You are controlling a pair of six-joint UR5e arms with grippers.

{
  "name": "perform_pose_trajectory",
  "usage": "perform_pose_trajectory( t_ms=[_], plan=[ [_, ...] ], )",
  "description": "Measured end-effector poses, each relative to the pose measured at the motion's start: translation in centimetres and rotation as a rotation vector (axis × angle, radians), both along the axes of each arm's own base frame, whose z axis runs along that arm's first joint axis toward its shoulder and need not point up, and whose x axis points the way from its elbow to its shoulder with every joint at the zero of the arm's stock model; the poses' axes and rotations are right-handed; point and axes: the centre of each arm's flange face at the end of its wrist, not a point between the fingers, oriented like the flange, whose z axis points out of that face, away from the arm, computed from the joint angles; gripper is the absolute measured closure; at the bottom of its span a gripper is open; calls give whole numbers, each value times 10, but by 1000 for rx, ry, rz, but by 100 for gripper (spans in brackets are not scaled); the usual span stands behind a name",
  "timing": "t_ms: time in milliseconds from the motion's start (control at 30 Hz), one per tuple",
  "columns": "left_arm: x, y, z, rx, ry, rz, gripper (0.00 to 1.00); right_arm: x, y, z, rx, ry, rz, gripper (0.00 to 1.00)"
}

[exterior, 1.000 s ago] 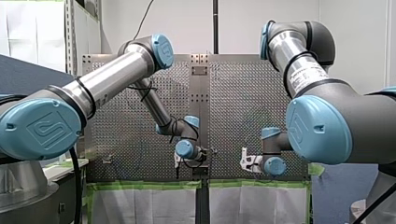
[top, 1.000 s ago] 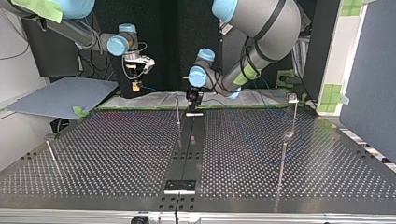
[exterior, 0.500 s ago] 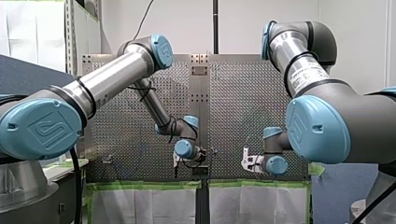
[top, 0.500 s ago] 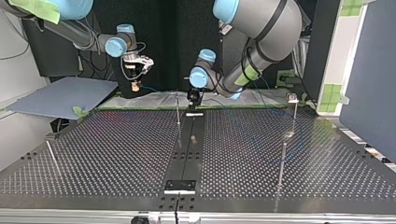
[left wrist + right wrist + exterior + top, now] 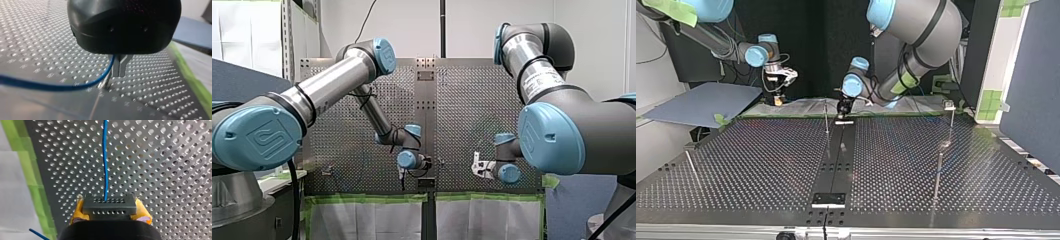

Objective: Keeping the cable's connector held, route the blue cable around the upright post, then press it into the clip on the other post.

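Note:
In the right wrist view my right gripper (image 5: 109, 208) is shut on a dark grey connector (image 5: 110, 204), gripped between its yellow pads (image 5: 77, 210). The blue cable (image 5: 105, 165) runs straight ahead from the connector over the perforated table. My left gripper (image 5: 119, 75) is shut on the same blue cable (image 5: 50, 87), right beside a thin upright post (image 5: 106, 80). In the top view my left gripper (image 5: 842, 106) hangs just right of that post (image 5: 826, 117), and my right gripper (image 5: 778, 96) hovers at the back left. The clip post (image 5: 950, 122) stands at the back right.
Another thin post (image 5: 937, 175) stands at the top view's right and a leaning one (image 5: 692, 169) at its left. A black strip (image 5: 836, 160) runs down the table's middle. Green tape (image 5: 32, 182) marks the table's edge by the right gripper. A blue-grey board (image 5: 701, 102) lies off the table's back left.
My right gripper with the connector has drifted towards the top view's left and a little higher. My left gripper has shifted slightly beside the post, still shut on the cable.

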Motion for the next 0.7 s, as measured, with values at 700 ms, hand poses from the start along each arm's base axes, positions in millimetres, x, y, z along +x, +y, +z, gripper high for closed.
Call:
perform_pose_trajectory(
  t_ms=[700],
  plan=[
    [14, 14, 1, -99, 27, 12, 75, -8, -29, -11, 28, 7, 11, 100]
  ],
)
